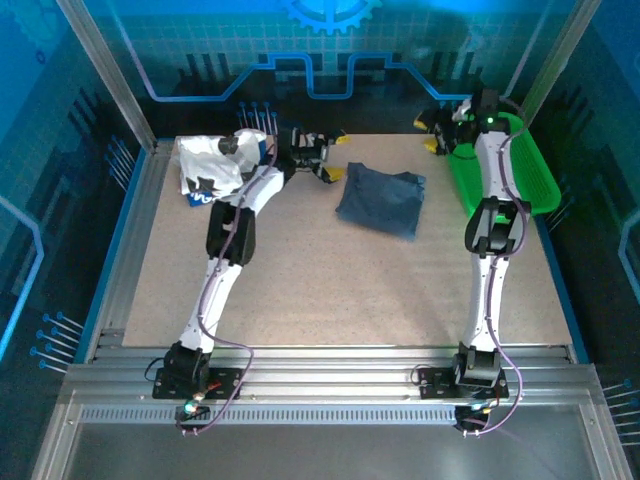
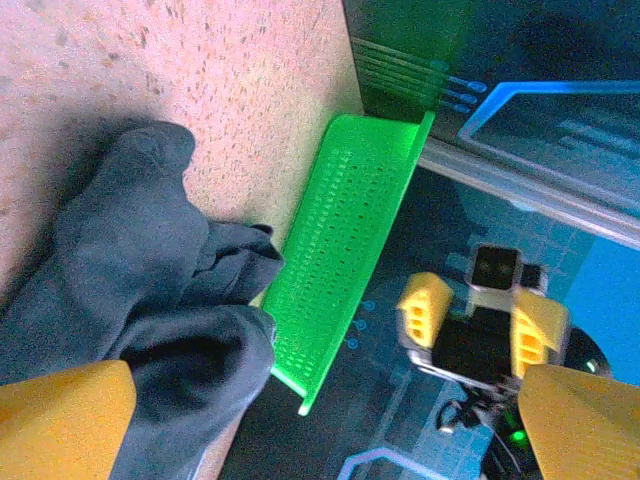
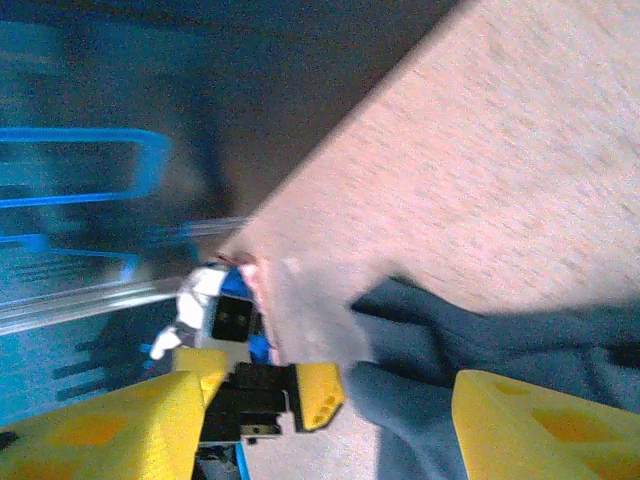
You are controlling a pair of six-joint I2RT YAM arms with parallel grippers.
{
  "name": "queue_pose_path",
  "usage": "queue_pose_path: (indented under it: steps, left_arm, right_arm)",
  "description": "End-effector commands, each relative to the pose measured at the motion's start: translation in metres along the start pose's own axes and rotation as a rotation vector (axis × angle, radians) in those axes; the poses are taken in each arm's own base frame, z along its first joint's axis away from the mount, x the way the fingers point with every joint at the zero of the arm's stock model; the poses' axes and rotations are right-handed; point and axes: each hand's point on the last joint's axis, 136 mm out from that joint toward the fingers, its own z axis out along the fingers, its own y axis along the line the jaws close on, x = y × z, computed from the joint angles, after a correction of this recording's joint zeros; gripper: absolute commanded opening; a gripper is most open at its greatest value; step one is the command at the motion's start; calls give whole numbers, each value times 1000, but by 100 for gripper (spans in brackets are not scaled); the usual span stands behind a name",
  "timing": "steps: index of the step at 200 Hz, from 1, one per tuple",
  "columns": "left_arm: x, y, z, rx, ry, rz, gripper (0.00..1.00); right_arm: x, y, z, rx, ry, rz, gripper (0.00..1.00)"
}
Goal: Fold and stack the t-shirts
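A white shirt with a blue and black print (image 1: 208,165) lies crumpled in the far left corner of the desk (image 1: 330,290), partly behind the left arm's elbow. To its right, the left fingers (image 1: 325,172) hang at the far side of the desk, just beside the left edge of the dark blue shirt (image 1: 380,200). In the left wrist view they stand spread wide at the two lower corners. The dark cloth bunches next to one finger but is not pinched between them. The dark blue shirt sits as a loosely folded bundle on the far middle of the desk, apart from the white one. Further right, the right fingers (image 1: 434,146) hover near the far edge, parted and holding nothing, with the dark shirt below them in the right wrist view. A green mesh basket (image 1: 530,185) lies along the desk's right edge.
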Motion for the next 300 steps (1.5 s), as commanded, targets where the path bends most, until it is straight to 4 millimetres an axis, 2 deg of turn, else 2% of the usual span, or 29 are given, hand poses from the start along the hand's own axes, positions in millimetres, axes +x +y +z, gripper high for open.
queue_pose_path:
  steps: [1,21,25,28,34,61,86,100,105,110,163,183,195,216,245,265,281,300]
  left_arm:
    - [4,-97,-70,110,-115,227,99]
    - [15,-114,-95,92,-143,301,99]
    - [18,-116,-99,79,-144,319,99]
    - [20,-116,-101,66,-146,334,99]
    - [25,-116,-106,34,-150,372,99]
    - [45,-96,-127,-152,-156,480,99]
    - [63,-68,-144,-253,-152,533,99]
    - [72,-50,-152,-282,-151,527,99]
    - [76,-43,-154,-287,-147,527,99]
    - [80,-35,-156,-295,-143,524,99]
    - [138,48,-190,-428,-88,487,99]
    - [160,79,-210,-494,-75,477,99]
    - [169,94,-224,-535,-82,474,99]
    - [181,108,-242,-572,-92,453,99]
    - [189,115,-253,-597,-97,445,99]
    - [189,115,-252,-598,-93,450,99]
    - [188,119,-247,-594,-85,434,99]
    - [191,122,-232,-567,-55,417,99]
  right_arm:
    - [30,25,-15,-4,69,-5,68]
    - [62,26,-12,34,108,-46,69]
    - [69,19,-8,50,124,-52,69]
    - [75,26,-13,50,122,-76,69]
    - [85,23,-13,84,135,-100,70]
    - [131,-4,-2,271,214,-190,73]
    - [158,-26,20,387,268,-239,74]
    - [166,-36,36,428,287,-255,73]
    - [167,-32,38,430,281,-264,72]
    - [170,-45,52,449,302,-250,72]
    - [173,-67,125,407,315,-208,70]
    - [191,-75,150,373,379,-190,70]
    - [205,-74,157,363,416,-205,71]
    - [237,-67,156,343,493,-226,73]
    - [312,-67,133,362,633,-191,73]
    - [364,-80,111,406,680,-130,73]
    - [384,-65,98,358,645,-104,75]
    - [375,-39,92,303,588,-111,77]
